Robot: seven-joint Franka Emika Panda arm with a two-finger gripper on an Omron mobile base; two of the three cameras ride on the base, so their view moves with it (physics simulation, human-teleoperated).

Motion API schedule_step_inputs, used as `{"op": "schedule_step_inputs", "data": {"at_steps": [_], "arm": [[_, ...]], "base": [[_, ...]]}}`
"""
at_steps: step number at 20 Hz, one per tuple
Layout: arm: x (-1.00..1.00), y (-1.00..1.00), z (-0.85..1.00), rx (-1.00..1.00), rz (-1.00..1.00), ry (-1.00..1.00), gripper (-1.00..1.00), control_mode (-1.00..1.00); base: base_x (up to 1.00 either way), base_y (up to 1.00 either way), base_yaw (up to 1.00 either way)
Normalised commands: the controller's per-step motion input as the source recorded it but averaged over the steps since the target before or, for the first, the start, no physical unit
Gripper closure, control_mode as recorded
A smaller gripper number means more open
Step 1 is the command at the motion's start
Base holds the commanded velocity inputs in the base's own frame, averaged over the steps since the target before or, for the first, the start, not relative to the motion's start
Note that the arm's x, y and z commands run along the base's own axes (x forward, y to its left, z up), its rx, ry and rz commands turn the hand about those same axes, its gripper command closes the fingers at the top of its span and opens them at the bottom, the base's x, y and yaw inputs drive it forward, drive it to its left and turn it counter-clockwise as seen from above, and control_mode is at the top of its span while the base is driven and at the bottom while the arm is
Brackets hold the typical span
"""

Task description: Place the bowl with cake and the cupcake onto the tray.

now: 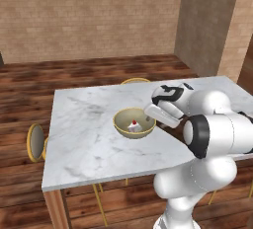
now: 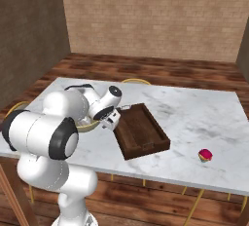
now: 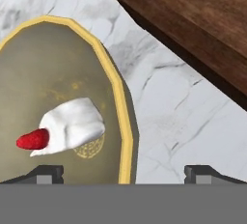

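Gripper, hand view: gripper point(image 3: 123, 170) is spread wide, nothing grasped; fingertips are set either side of the rim of the bowl with cake point(image 3: 62, 107), likely for a rim pinch.
Left base view: bowl with cake point(image 1: 134, 123) is seen on the marble bench point(image 1: 89, 124), gripper point(image 1: 149, 119) at its right edge.
Right base view: tray point(image 2: 141, 130) is seen just beside the bowl; cupcake point(image 2: 205, 155) is set well apart, neither item loaded yet.
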Motion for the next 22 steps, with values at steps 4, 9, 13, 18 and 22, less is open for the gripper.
{"op": "schedule_step_inputs", "data": {"at_steps": [4,9,13,18,22], "arm": [[0.0,0.0,-0.04,0.0,0.0,0.0,-1.0,-1.0],[0.0,0.01,-0.07,0.0,0.0,0.0,-1.0,-1.0],[0.01,0.04,-0.08,0.0,0.0,0.0,-1.0,-1.0],[0.0,0.04,-0.09,0.0,0.0,0.0,-1.0,-1.0],[0.01,0.05,-0.08,0.0,0.0,0.0,-1.0,-1.0]], "base": [[0.0,0.0,0.0],[0.0,0.0,0.0],[0.0,0.0,0.0],[0.0,0.0,0.0],[0.0,0.0,0.0]]}}
